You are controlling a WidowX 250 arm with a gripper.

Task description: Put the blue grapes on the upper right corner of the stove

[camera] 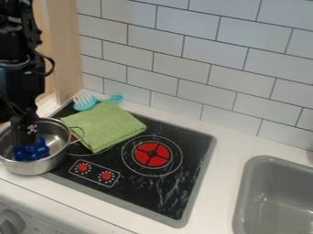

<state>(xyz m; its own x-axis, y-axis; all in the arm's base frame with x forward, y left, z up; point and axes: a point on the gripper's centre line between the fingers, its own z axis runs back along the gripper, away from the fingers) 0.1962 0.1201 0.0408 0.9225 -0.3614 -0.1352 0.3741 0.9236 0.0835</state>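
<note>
My gripper (25, 142) hangs down into the metal pot (54, 157) at the left side of the view, directly over the blue grapes (35, 152). The grapes lie low inside the pot, and the gripper's lower end covers part of them. Whether it holds them I cannot tell. The pot stands over the left edge of the black stove (198, 155). On the stove's right half is a red burner (152, 154); the upper right corner lies beyond it, near the wall.
A folded green cloth (105, 125) lies on the stove right of the pot. Behind it rests a turquoise brush (85, 101). Two red knobs mark the stove's front left. A grey sink (278, 196) is set into the counter at right, and a tiled wall (183, 68) stands behind.
</note>
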